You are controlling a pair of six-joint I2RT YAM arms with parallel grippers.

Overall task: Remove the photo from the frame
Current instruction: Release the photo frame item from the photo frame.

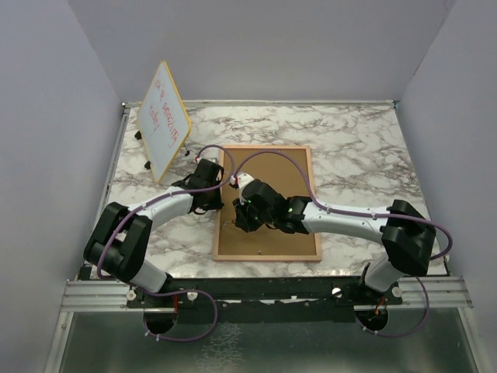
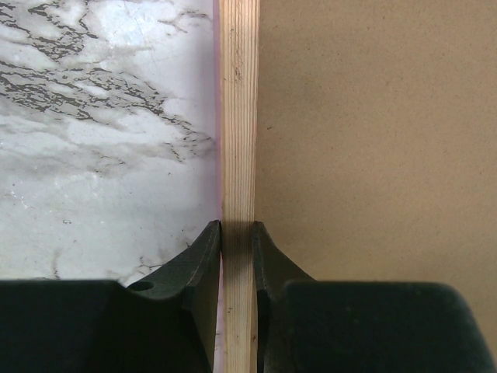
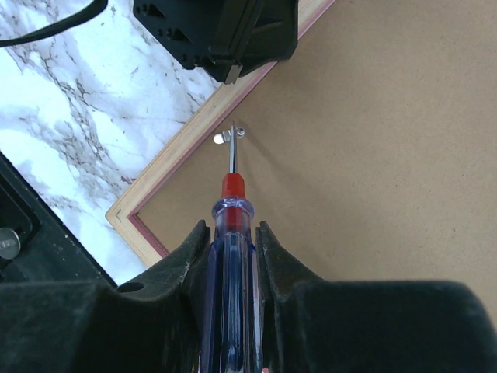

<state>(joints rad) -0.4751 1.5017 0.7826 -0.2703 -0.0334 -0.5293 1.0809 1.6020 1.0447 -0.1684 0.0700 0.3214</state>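
Note:
The frame [image 1: 276, 167] lies face down on the marble table, its brown fibreboard back [image 2: 373, 132] up. The photo is hidden under the back. My left gripper [image 1: 210, 186] is shut on the frame's left wooden rail [image 2: 238, 116], one finger [image 2: 203, 256] on each side. My right gripper [image 1: 247, 211] is shut on a screwdriver [image 3: 232, 233] with a clear blue handle and red collar. Its metal tip touches a small metal clip [image 3: 230, 135] on the back near the left rail [image 3: 186, 140]. The left gripper [image 3: 225, 31] shows just beyond the clip.
A yellow-edged whiteboard [image 1: 164, 118] with red writing stands tilted at the back left. The marble table [image 1: 349, 132] is walled on the left, back and right. The arm bases sit on a metal rail [image 1: 264, 294] at the near edge.

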